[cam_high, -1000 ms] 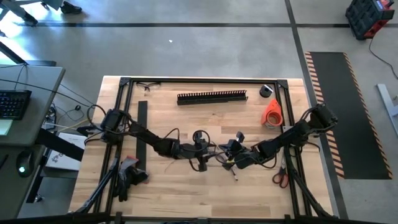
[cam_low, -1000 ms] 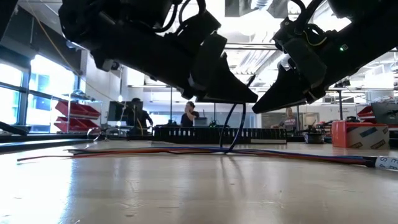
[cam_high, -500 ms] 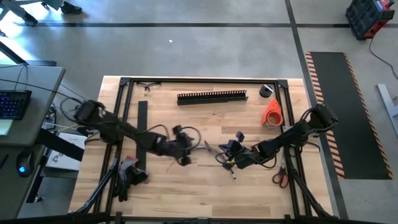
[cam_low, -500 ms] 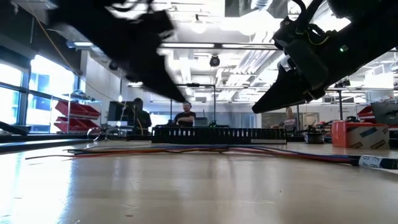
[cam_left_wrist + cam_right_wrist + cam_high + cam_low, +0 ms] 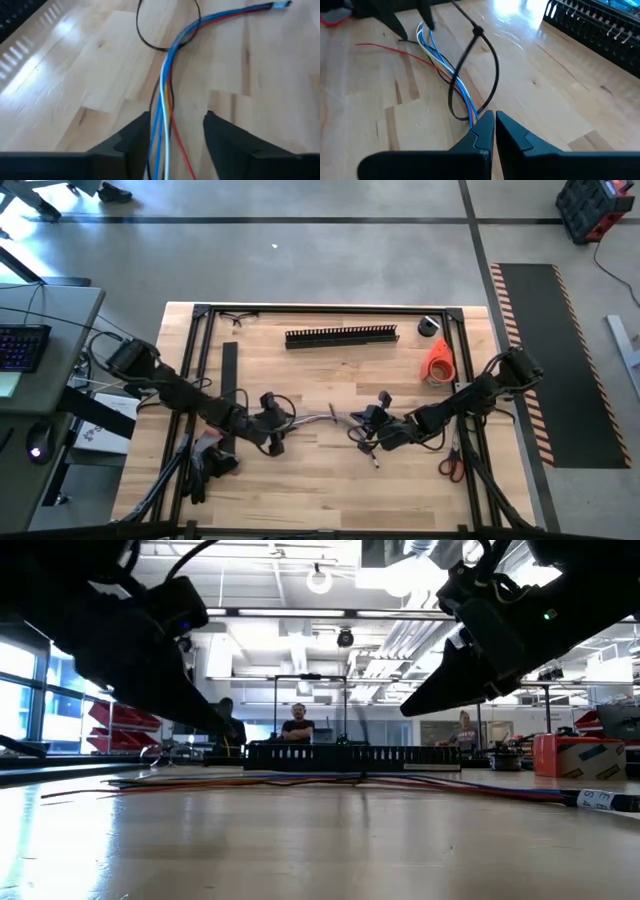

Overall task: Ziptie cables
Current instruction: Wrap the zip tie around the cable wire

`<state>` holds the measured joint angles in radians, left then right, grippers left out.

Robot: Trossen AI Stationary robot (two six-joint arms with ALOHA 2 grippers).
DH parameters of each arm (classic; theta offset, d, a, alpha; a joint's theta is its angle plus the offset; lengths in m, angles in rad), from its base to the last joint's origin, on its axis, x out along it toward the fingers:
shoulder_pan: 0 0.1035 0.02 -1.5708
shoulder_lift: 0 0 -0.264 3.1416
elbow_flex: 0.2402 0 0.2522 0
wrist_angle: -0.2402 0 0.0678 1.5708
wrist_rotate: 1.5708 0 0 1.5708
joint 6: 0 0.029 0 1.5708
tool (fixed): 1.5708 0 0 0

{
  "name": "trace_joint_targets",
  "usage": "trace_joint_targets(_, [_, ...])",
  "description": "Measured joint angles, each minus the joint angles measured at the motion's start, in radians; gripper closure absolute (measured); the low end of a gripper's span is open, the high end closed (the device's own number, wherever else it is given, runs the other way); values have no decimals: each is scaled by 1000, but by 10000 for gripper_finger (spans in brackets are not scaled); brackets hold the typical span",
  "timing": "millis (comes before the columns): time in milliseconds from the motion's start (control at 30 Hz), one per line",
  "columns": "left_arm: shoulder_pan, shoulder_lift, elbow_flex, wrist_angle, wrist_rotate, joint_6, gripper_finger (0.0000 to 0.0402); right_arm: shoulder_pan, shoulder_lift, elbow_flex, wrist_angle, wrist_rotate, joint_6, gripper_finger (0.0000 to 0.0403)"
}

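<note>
I see the cables [image 5: 165, 90] lying along the middle of the counter [image 5: 330, 470], a black ziptie [image 5: 475, 70] looped loosely around them, my left gripper [image 5: 172, 135] straddling them with jaws apart, my right gripper [image 5: 494, 131] closed at their other end

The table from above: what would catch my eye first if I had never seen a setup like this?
Most likely the two dark arms reaching in from either side toward the table's middle, where a bunch of thin cables in blue, white and red lies on the wood with a loose black zip tie looped around it. The right end effector is shut at one end of the bunch; the left end effector straddles the other. A bright orange roll stands out near the right edge.
</note>
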<state>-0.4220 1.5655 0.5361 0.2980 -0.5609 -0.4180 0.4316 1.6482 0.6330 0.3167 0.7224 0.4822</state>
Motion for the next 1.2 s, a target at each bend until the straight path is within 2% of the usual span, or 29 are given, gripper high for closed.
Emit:
trace_joint_targets(167, [41, 97, 0, 89, 32, 3, 184, -9, 0, 0, 12, -58, -15, 403])
trace_joint_targets(333, [63, 173, 12, 99, 90, -28, 180, -24, 0, 0, 8, -208, -69, 396])
trace_joint_targets(433, [62, 195, 21, 110, 94, -34, 194, -35, 2, 0, 6, -274, -97, 360])
trace_joint_targets(633, [59, 210, 21, 128, 99, -57, 231, -44, 73, 0, -24, -270, -106, 247])
trace_joint_targets(767, [61, 210, 21, 127, 112, -76, 257, -46, 127, 0, -26, -296, -98, 223])
trace_joint_targets(867, [62, 211, 21, 133, 128, -84, 281, -46, 153, 4, -32, -289, -80, 243])
trace_joint_targets(967, [61, 213, 21, 151, 162, -97, 310, -52, 160, 6, -55, -299, -66, 286])
trace_joint_targets(1133, [60, 215, 20, 179, 197, -115, 357, -76, 151, 5, -77, -303, -203, 382])
trace_joint_targets(1200, [60, 222, 20, 190, 198, -136, 373, -92, 147, 4, -83, -311, -281, 395])
